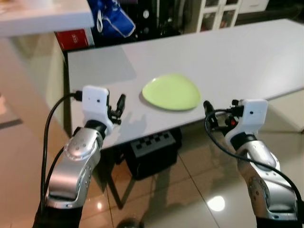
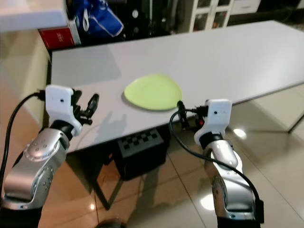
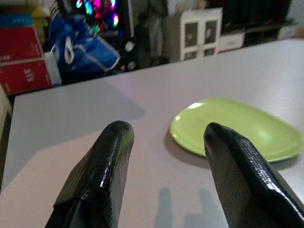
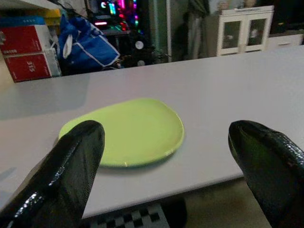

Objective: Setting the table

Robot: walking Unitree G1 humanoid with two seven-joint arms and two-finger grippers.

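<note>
Both grippers [image 3: 164,142] [image 4: 166,137] open near green plate [image 1: 171,92] on table [image 1: 237,57].

Both arms are shiny silver with rounded joints, white boxy wrist blocks, black cables looping off them, and glossy textured black fingers [image 3: 102,175] on each pincer.

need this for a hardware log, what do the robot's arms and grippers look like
Both arms are glossy silver with rounded joint shells. Each wrist carries a white boxy module with a small dark dot. The left gripper and right gripper have long black fingers, shiny and finely textured. Black cables loop along each arm.
</note>
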